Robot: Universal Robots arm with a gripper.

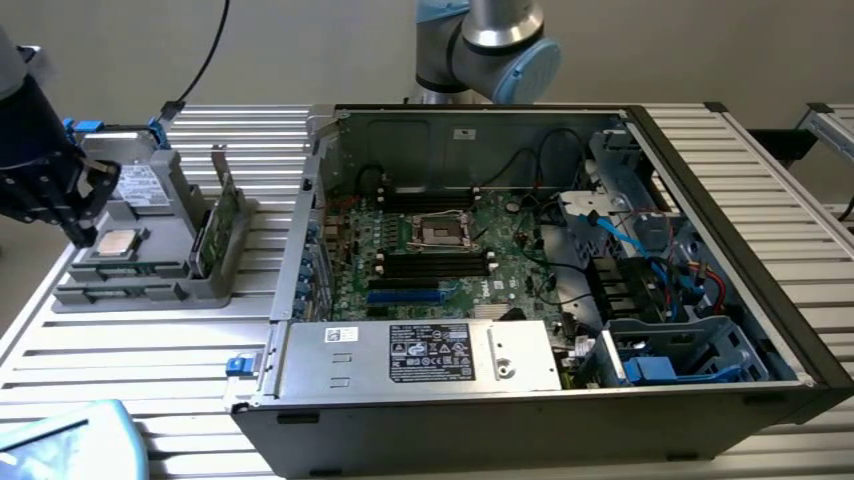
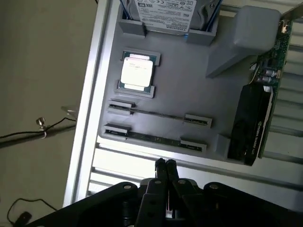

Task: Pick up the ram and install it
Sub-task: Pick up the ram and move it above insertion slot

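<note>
arm (image 1: 489,38): showing silver-grey tubes and light blue round caps at the joint
gripper (image 2: 164,164): showing matte black angular links with small round pivot pins

A grey parts tray (image 2: 189,90) holds a silver processor (image 2: 137,73), a hard drive (image 2: 165,12) and a graphics card (image 2: 251,125).

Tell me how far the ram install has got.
Done: nothing yet. Both ram sticks stand on edge in their holders on the grey tray. In hand: nothing. The hand is shut and empty, just off the tray's edge, close to the sticks. Left: the pickup, and the seating in the motherboard inside the open computer case.
</note>
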